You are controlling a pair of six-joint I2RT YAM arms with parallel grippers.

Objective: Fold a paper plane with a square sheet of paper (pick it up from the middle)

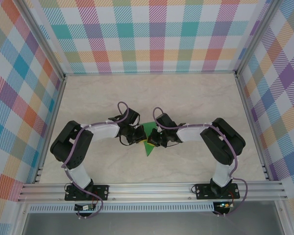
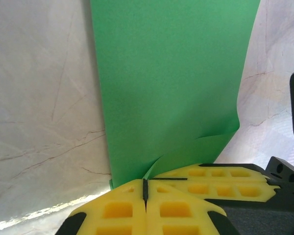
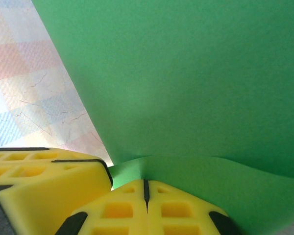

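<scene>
The square sheet of paper (image 1: 148, 145) is bright green and sits mid-table between my two grippers, showing from above as a small creased pointed shape. My left gripper (image 1: 137, 138) meets it from the left and my right gripper (image 1: 156, 139) from the right, tips almost touching. In the left wrist view the paper (image 2: 171, 83) rises from my left gripper (image 2: 145, 185), whose yellow jaws are shut on its bent lower edge; the right gripper's fingers (image 2: 220, 178) lie alongside. In the right wrist view my right gripper (image 3: 146, 187) is shut on the paper (image 3: 186, 73), with the left fingers (image 3: 44, 176) beside it.
The pale marbled tabletop (image 1: 196, 98) is boxed in by plaid walls (image 1: 152, 34) at the back and on both sides. An aluminium rail (image 1: 152, 188) carrying both arm bases runs along the near edge. Both elbows bulge outward toward the side walls.
</scene>
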